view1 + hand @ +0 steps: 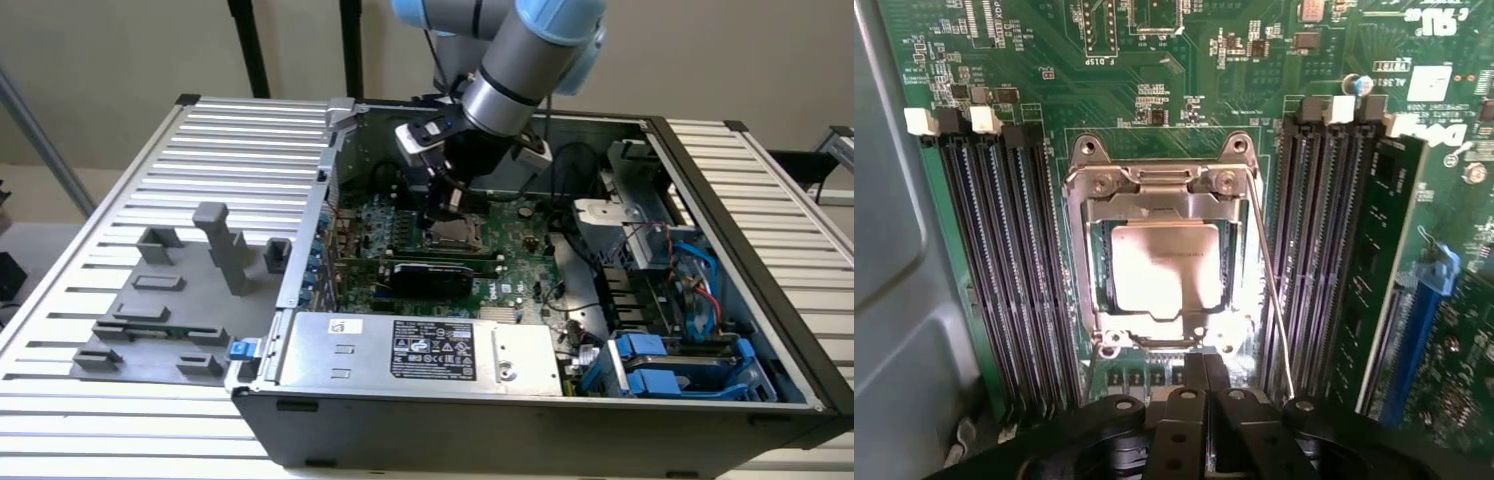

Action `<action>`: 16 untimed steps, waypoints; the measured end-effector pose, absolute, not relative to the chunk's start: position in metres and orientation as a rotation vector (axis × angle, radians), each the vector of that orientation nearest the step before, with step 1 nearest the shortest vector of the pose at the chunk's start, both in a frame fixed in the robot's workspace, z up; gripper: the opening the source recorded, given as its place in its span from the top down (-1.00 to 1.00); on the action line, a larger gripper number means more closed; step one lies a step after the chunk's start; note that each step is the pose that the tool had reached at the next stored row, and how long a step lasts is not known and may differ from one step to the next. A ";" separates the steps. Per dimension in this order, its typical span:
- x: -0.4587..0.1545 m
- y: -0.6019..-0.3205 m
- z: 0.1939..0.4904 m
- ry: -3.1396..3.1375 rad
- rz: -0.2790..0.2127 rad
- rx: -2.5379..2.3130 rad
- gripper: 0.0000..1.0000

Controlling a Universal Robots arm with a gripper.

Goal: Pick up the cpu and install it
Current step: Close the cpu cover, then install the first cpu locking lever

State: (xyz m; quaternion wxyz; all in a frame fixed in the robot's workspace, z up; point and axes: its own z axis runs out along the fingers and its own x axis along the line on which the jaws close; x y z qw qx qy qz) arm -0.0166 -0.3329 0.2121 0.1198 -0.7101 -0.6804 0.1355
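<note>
- The hand (pixel 1206 378) is shut, its fingers pressed together, and nothing is seen to be held between them.
- Just ahead of the fingertips, apart from the hand, the cpu (pixel 1162 265) is seen lying flat inside the metal socket frame (pixel 1154 182), pale top upward.
- The chip is judged light, stiff and smooth, with a delicate underside. It would best be taken by two opposite edges and kept level.
- A thin wire lever (pixel 1272 290) is seen alongside the frame, and memory slots (pixel 1004 260) are ranged on both sides.
- Farther out, the motherboard (pixel 1154 90) is enclosed by the computer case (pixel 534 440), which is set on the worktop (pixel 240 130). Grey fixture blocks (pixel 220 245) are placed well away from the hand.
</note>
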 end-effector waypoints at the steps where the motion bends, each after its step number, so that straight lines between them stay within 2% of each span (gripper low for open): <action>1: -0.018 -0.334 0.214 -1.988 0.395 -2.075 0.79; 16: -0.034 -0.339 0.220 -1.986 0.388 -2.072 0.79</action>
